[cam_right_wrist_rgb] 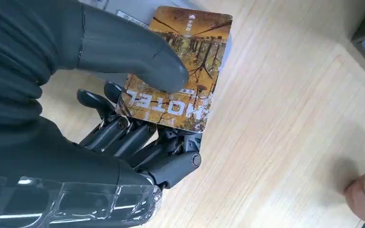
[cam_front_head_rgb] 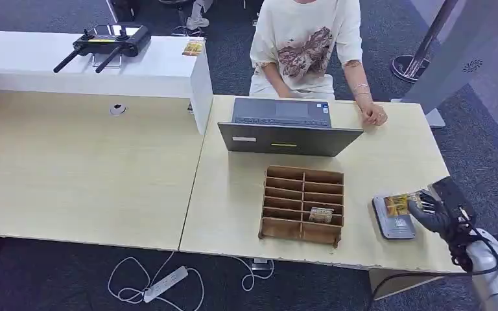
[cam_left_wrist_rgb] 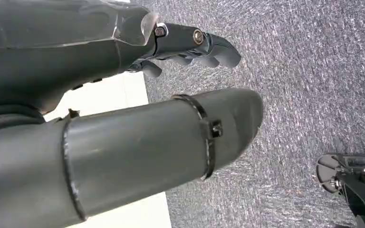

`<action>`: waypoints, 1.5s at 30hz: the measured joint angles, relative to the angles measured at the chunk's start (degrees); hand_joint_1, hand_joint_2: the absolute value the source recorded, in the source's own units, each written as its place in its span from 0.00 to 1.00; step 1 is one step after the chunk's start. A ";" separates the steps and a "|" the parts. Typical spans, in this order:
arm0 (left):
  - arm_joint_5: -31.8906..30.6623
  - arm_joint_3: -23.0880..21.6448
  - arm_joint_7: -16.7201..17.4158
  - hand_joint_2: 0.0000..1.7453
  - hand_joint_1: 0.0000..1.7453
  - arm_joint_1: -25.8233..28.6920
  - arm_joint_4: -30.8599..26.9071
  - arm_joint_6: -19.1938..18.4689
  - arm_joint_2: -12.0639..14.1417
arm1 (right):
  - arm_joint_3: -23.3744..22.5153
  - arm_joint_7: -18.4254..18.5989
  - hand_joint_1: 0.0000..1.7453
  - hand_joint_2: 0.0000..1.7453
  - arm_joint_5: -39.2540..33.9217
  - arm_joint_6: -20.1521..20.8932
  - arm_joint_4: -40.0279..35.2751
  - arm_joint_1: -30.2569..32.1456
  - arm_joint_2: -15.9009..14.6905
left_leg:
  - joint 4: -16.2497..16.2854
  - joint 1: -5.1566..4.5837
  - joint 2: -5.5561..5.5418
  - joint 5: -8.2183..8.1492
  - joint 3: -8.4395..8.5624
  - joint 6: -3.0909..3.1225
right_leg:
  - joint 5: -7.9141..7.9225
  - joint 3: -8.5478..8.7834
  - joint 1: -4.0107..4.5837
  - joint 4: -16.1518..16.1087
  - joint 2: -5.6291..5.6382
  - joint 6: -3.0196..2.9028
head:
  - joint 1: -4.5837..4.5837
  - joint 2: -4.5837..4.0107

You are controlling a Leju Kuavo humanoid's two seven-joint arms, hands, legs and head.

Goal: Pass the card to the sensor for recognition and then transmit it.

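Right hand (cam_right_wrist_rgb: 123, 123) has the card (cam_right_wrist_rgb: 183, 71) pinched, thumb pressed on its printed face, darker fingers backing it from beneath. Big pale letters on the card read "HOTEL", upside down in the right wrist view, over an amber forest picture; the small print near the far short edge is too fine to read. The thumb hides part of the card's middle. Its long axis runs straight out from the palm, free end pointing away. In the head view the card sits over the grey sensor (cam_front_head_rgb: 395, 220) at the table's (cam_front_head_rgb: 389, 168) right edge, though contact is hard to judge. Left hand (cam_left_wrist_rgb: 190, 45) hangs over carpet, fingers open, nothing in them.
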 joint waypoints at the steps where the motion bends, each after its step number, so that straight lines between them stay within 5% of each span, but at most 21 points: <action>1: 0.00 0.00 0.00 0.00 0.00 0.00 0.00 0.02 0.00 | -0.13 0.09 1.00 1.00 -0.04 0.04 -0.35 0.44 -0.15 | 0.00 0.00 0.00 -0.01 0.00 0.01 | 0.00 0.00 0.00 0.00 0.00 0.00 | -0.02 0.00; 17: 0.15 0.00 0.09 0.00 0.00 0.01 0.00 0.35 -0.02 | -0.20 0.94 1.00 1.00 -0.48 1.16 -1.94 2.32 -1.44 | 0.00 0.00 0.02 -0.01 0.01 0.01 | 0.00 0.00 0.00 0.01 0.02 0.00 | 0.00 0.00; 45: -0.90 0.00 0.52 0.00 0.00 -0.05 0.00 0.00 -0.02 | 1.40 5.73 1.00 1.00 6.82 -6.10 -2.27 4.35 -1.22 | 0.00 0.00 0.02 -0.01 0.04 0.02 | 0.00 0.05 0.00 0.01 0.01 0.01 | 0.00 0.00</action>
